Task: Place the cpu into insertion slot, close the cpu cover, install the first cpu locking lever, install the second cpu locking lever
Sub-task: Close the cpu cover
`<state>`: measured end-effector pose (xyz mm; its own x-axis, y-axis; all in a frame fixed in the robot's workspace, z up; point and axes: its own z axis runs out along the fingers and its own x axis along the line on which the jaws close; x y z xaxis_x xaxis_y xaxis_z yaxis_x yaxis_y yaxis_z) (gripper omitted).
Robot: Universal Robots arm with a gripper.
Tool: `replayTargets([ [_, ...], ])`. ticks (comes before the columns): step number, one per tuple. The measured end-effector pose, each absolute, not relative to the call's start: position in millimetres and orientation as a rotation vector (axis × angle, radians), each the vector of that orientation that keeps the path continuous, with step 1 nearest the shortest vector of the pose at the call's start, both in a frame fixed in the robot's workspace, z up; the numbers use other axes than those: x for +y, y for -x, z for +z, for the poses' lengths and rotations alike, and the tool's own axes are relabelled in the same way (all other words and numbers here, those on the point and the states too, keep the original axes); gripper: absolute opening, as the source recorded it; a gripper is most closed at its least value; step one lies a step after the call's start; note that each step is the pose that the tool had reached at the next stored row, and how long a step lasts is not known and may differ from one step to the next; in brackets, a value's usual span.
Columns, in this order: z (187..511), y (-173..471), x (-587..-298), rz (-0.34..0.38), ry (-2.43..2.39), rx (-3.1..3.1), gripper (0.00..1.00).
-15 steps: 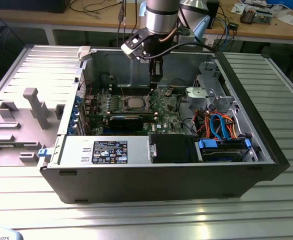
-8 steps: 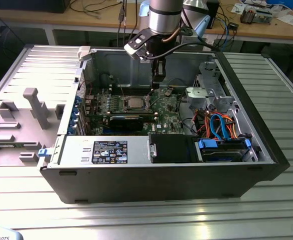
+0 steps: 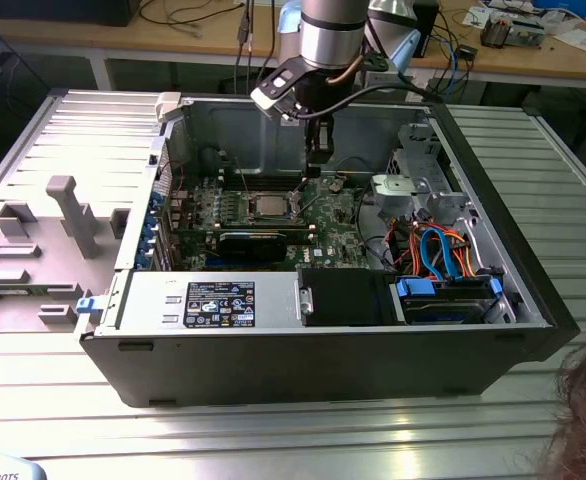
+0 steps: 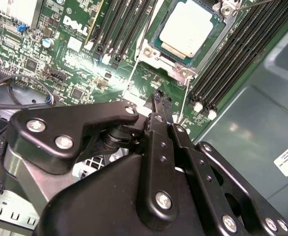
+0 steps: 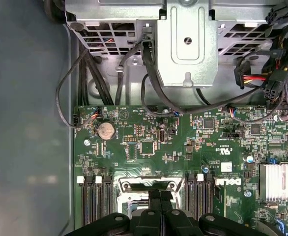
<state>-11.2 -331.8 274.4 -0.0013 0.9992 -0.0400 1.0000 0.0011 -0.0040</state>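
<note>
One cpu [image 4: 188,29] seated, gripper [image 4: 159,101] closed nearby

It lies in the insertion slot [image 4: 145,51], with the cpu cover [image 4: 176,59] standing open beside it. Just beside the socket, above the green board [image 4: 60,49], the gripper's fingers are pressed together, gripping nothing.

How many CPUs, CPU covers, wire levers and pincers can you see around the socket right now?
cpu: 1
cpu cover: 1
wire levers: 2
pincer: 1
Total: 5
</note>
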Motion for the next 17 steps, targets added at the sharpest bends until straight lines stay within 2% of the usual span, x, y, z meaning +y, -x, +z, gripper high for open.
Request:
replayTargets([
  [17, 273, -6, -331, -0.050, -2.199, 2.209, 0.11],
])
